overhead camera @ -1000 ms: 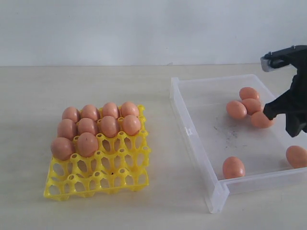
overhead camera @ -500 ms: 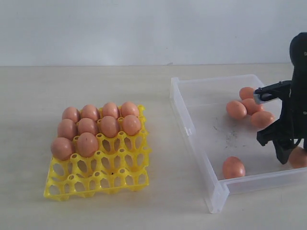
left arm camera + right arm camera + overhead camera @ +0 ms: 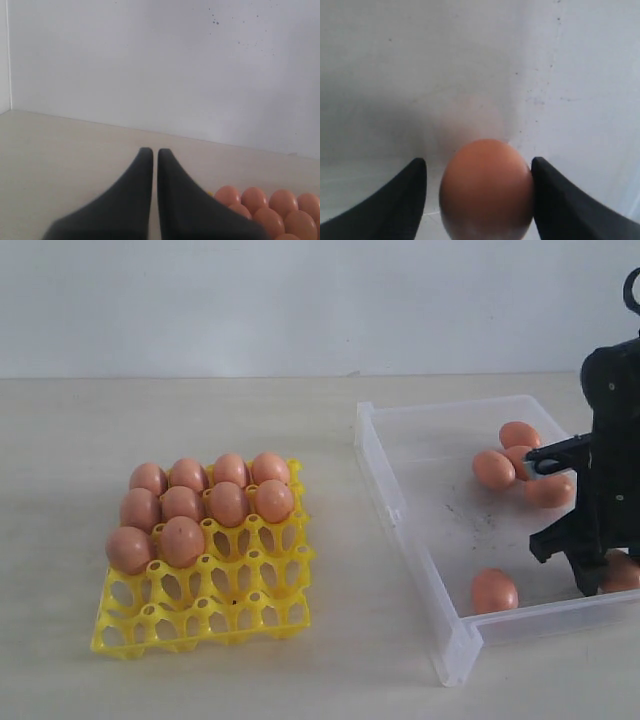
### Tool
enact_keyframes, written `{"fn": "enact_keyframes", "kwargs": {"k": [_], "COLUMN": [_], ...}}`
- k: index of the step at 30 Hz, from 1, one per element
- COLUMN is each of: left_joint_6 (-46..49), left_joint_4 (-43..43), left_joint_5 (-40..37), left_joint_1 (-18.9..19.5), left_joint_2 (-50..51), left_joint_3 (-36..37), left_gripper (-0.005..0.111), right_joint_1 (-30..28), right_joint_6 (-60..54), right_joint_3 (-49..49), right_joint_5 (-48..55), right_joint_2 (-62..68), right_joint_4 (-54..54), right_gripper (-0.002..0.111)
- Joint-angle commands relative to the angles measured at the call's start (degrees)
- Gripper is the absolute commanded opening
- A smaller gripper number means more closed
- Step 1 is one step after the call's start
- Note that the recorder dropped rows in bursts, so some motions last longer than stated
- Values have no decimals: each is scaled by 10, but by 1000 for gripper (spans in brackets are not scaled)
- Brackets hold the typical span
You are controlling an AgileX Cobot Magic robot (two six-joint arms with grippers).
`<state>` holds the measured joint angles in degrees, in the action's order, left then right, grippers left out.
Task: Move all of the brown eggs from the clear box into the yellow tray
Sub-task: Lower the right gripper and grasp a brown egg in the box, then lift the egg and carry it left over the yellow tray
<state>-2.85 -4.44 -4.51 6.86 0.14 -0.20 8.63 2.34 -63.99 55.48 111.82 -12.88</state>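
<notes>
- The right gripper [image 3: 479, 167] is reaching lower into the clear box [image 3: 398, 502] than a second ago, its fingers standing wide around one brown egg [image 3: 487, 192], with one finger touching it.
- The left gripper [image 3: 155, 152] is sitting nearly closed, gripping nothing.
- Ten eggs [image 3: 182, 503] are resting in the yellow tray [image 3: 200, 625] on the beige table [image 3: 200, 680], with a white wall [image 3: 300, 300] behind.

Beige table [image 3: 200, 420], plain white wall [image 3: 300, 300]

Ten brown eggs [image 3: 227, 503] are seated in the yellow tray [image 3: 250, 612], filling its two far rows and two cups of the third. Six lie in the clear box [image 3: 402, 512], four clustered.
</notes>
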Motion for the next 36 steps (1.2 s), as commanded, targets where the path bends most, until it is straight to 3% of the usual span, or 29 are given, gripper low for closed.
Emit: {"fn": "enact_keyframes", "kwargs": {"k": [1, 2, 5, 9, 14, 16, 19, 22, 24, 29, 36], "left_joint_6": [-5, -5, -5, -5, -5, -5, -5, -5, -5, -5, -5], "left_joint_4": [-5, -5, -5, -5, -5, -5, -5, -5, -5, -5, -5], "left_joint_5": [2, 2, 2, 2, 2, 2, 2, 2, 1, 1, 2], "left_joint_1": [-1, -1, -1, -1, -1, -1, -1, -1, -1, -1, -1], "left_joint_2": [-1, -1, -1, -1, -1, -1, -1, -1, -1, -1, -1], "left_joint_3": [2, 2, 2, 2, 2, 2, 2, 2, 2, 2, 2], "left_gripper": [4, 4, 4, 4, 4, 4, 4, 4, 4, 4, 4], "right_joint_1": [-1, -1, -1, -1, -1, -1, 17, 83, 147, 264, 359], "right_joint_6": [2, 2, -6, -8, 25, 6, -130, -324, -405, -435, -438], "right_joint_3": [0, 0, 0, 0, 0, 0, 0, 0, 4, 7, 7], "right_joint_5": [-7, -7, 7, -27, -169, -217, -283, -340, -402, -521, -641], "right_joint_2": [20, 20, 20, 9, -88, -131, -184, -198, -198, -192, -141], "right_joint_4": [3, 3, 2, 3, 23, 65, 233, 411, 472, 486, 484], "right_gripper": [54, 51, 0, 0, 0, 0, 0, 0, 0, 0, 0]}}
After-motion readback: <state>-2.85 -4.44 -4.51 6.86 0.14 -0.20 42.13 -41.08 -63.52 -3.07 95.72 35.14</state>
